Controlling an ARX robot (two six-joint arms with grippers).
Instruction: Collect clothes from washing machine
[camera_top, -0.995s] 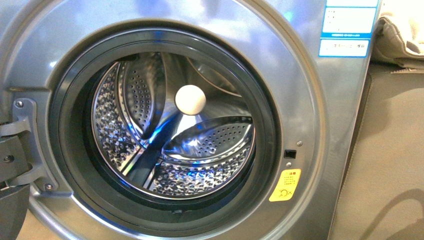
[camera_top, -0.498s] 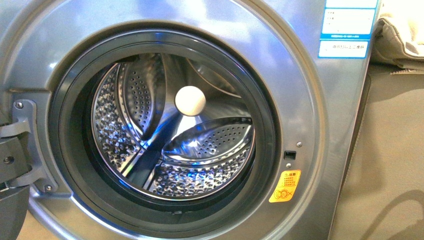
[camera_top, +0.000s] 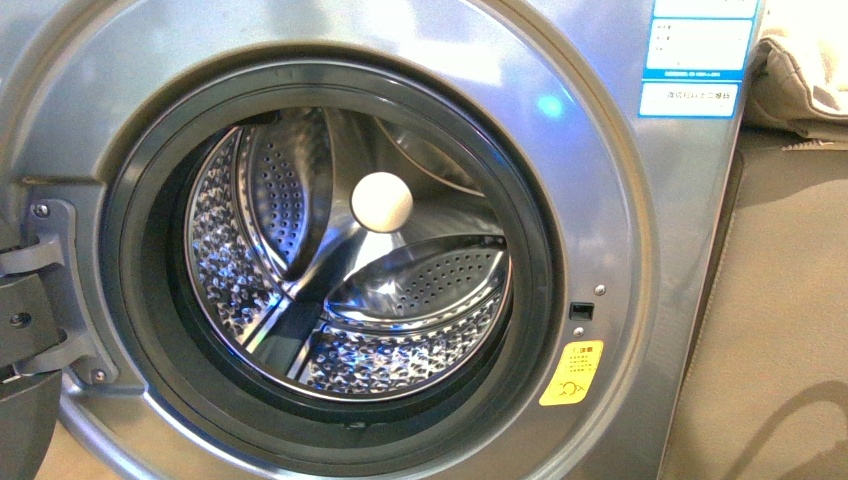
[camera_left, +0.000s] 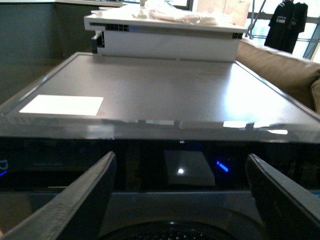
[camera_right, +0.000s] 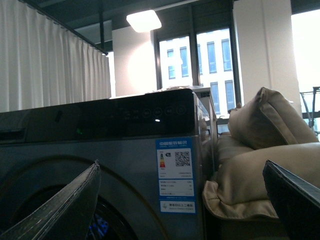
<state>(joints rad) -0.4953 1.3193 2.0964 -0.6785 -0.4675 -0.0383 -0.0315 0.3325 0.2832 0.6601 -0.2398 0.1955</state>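
Clothes — none visible in the drum; can't tell where they are. Washing machine fills the front view, door swung open, hinge at left, yellow sticker lower right. Left hand hovers spread wide above the control panel, holding nothing. Right hand likewise wide open and empty, beside the blue label — beige sofa next to the machine.

You face the washing machine head-on, its drum open in front of you. A hinge sits left of the opening, a sticker lower right, labels upper right. A sofa stands to the machine's right. A flat white sheet rests on its top.
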